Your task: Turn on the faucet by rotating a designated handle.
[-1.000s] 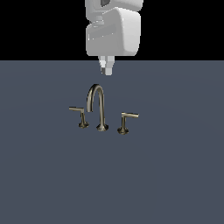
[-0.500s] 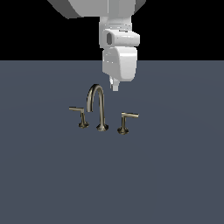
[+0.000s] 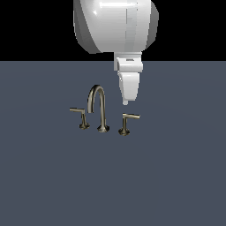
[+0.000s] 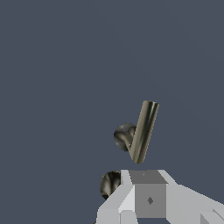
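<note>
A: Where is the claw?

B: In the exterior view the claw (image 3: 126, 102) hangs from the big white arm (image 3: 115, 26), its tip pointing down above the grey table (image 3: 176, 176). It comes to a narrow point, so I cannot tell how far the jaws are parted. Nothing shows between them.

A: And the handle?

B: The handle (image 3: 126, 123) stands on its round base just below the claw's tip, its thin bar jutting toward the exterior view's right. A clear gap lies between tip and bar; they are near but apart.

A: The rest of the faucet?

B: The faucet (image 3: 102, 112) sits mid-table. The spout (image 3: 99, 106) arches just to the exterior view's left of the handle, and the twin handle (image 3: 80, 117) stands beyond it, bar pointing left.

A: What does the wrist view give?

B: The handle's bar (image 4: 143, 131) seen from above, with a round base (image 4: 124, 136) beside it. A second round base (image 4: 110, 183) is partly hidden behind the pale grey claw body (image 4: 148, 197). The fingertips show there.
</note>
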You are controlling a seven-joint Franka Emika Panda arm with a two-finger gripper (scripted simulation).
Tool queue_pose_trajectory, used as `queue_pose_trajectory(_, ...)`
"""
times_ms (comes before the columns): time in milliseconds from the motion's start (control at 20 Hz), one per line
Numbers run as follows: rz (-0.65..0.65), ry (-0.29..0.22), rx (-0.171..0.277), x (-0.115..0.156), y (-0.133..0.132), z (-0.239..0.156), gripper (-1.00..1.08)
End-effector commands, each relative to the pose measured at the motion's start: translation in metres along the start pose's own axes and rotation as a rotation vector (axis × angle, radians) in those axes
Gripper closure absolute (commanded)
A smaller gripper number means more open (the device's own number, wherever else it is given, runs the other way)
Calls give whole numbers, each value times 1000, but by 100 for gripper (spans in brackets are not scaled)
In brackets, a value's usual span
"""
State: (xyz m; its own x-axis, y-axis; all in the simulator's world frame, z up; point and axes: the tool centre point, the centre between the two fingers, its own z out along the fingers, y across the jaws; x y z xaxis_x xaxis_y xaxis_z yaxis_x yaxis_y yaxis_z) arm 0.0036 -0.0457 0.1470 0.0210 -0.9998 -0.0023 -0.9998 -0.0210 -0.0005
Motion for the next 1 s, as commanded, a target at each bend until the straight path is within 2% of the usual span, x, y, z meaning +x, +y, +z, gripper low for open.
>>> queue_pose_trajectory(0, 67, 2, 0, 11, -7, 14, 108)
queue_pose_trajectory(500, 250, 4, 0, 44, -23, 52, 108)
queue_pose_trajectory(950, 271, 2, 0, 48, -25, 56, 108)
